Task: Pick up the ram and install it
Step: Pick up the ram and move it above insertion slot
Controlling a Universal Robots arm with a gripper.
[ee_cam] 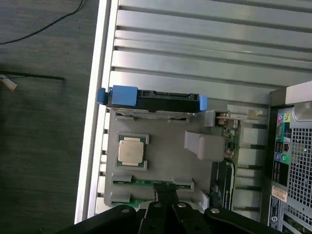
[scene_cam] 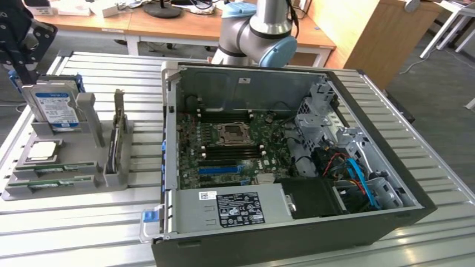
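Gripper [ee_cam: 163,191]: jaws together, empty, hovering over holder [scene_cam: 115,179]. Ram [scene_cam: 70,166] slotted along holder edge opposite drive [scene_cam: 55,108], just beside CPU [scene_cam: 43,150]. Second ram [scene_cam: 55,182] lies outermost. Likely light, stiff, thin, chips fragile. Pinch flat faces mid-length, keep level.

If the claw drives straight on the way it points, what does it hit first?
Most likely the ram stick in the grey tray, beside the CPU chip, right under the claw; depth is unclear.
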